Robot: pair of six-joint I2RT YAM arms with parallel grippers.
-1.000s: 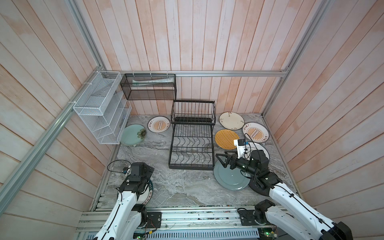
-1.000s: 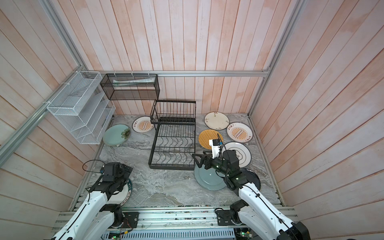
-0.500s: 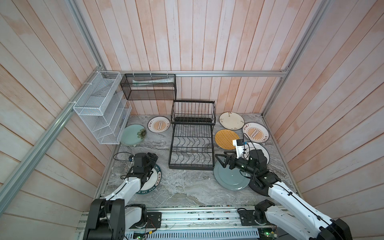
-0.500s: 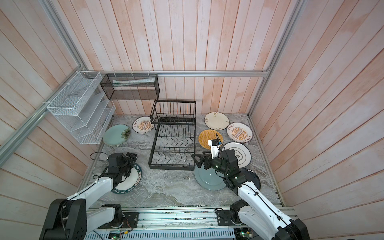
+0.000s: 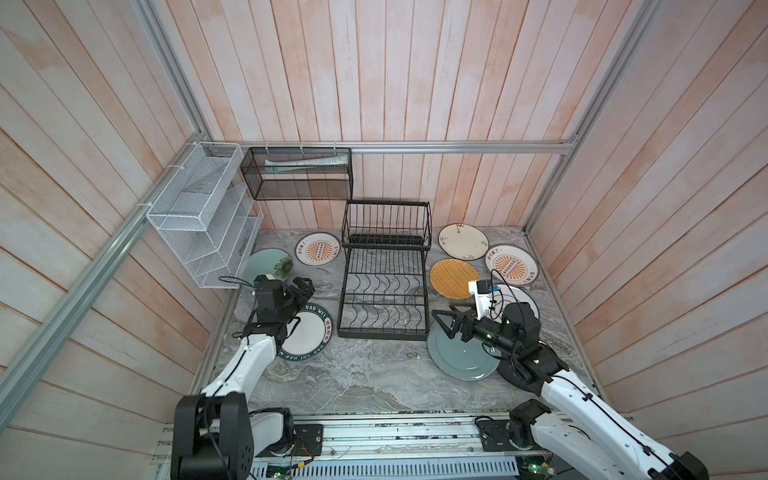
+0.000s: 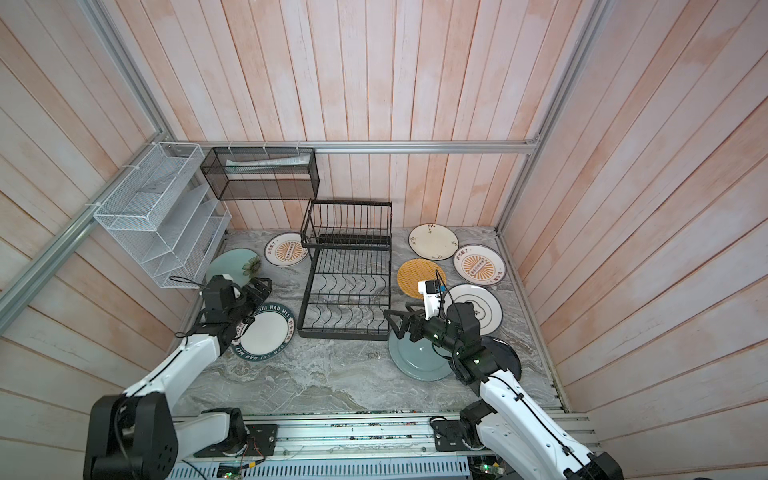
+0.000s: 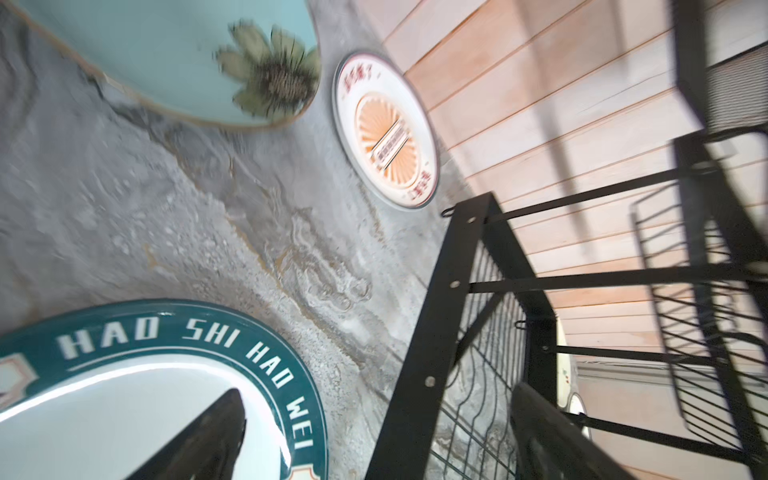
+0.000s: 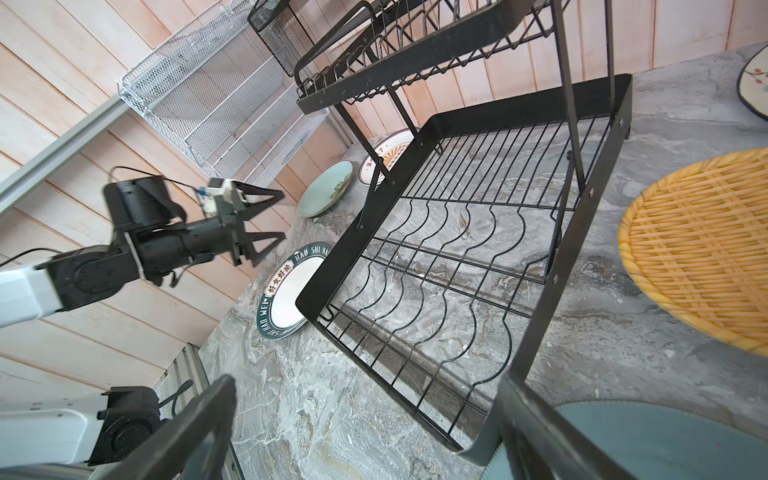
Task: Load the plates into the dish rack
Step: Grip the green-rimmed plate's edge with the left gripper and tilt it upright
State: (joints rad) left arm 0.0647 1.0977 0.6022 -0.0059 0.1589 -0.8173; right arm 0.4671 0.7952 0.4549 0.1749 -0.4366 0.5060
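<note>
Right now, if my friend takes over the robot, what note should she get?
Left gripper: open, empty, near the teal-rimmed plate.
Right gripper: open, empty, over the grey-blue plate, by the dish rack.
Plates, all on the table. Left of the rack: teal-rimmed, pale green flower plate, left sunburst plate. Right of it: grey-blue, yellow woven plate, cream floral plate, right sunburst plate, black-ringed plate, black plate, partly hidden.
Done: nothing racked.
Left to do: load all nine.

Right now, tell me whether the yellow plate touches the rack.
Apart. The right wrist view shows a strip of bare marble between the yellow plate and the rack side rail.
</note>
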